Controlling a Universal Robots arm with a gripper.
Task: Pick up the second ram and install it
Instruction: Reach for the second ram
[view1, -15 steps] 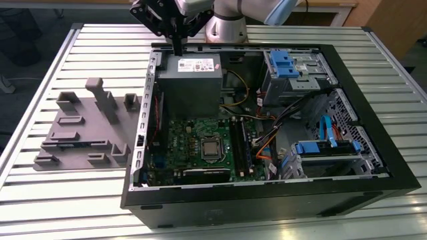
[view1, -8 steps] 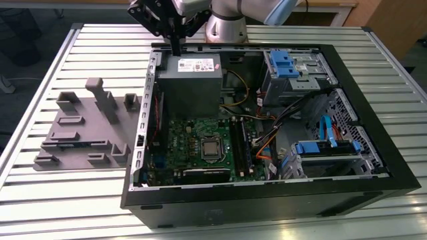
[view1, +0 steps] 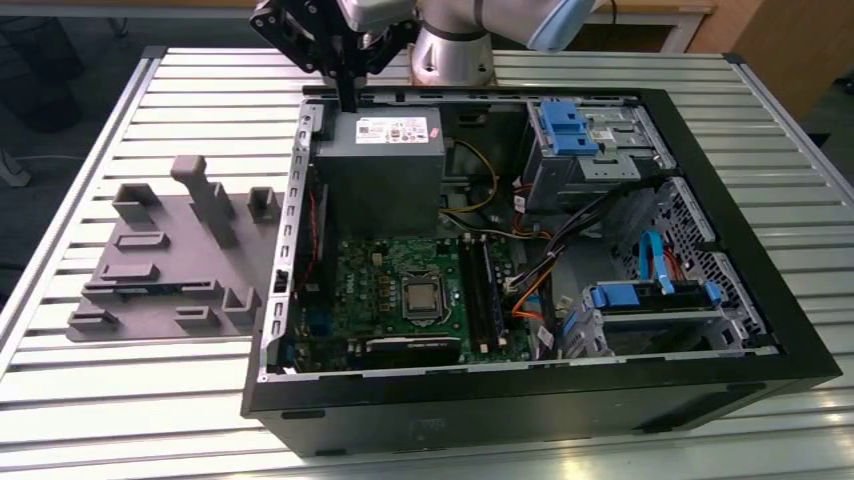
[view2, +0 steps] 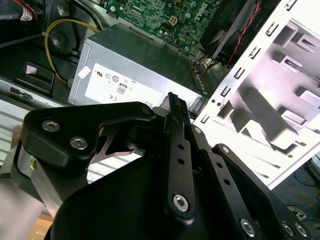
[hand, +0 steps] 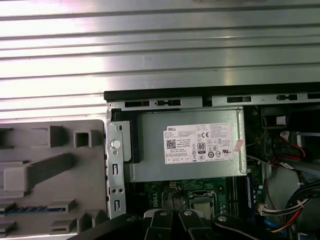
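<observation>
The second ram (view1: 150, 289) is a thin dark-blue stick standing on its long edge in a slot of the grey holder (view1: 160, 250) at the exterior view's left, outside the computer case. In the first wrist view the second ram (hand: 34, 209) shows as a blue strip in the same holder (hand: 50, 170). My gripper (view1: 350, 98) hangs over the case's back edge, just above the grey power supply (view1: 378, 160), far from the ram. Its black fingers (view2: 172, 107) stand together, shut, with nothing between them. The green motherboard (view1: 400, 300) lies in the case bottom, with long memory slots (view1: 478, 295) beside the processor.
The open black case (view1: 534, 400) takes up the middle of the slatted metal table (view1: 120, 400). Inside are blue drive cages (view1: 574, 125), a lower bay (view1: 654, 300) and loose cables (view1: 587, 215). The holder has upright grey posts (view1: 200, 185).
</observation>
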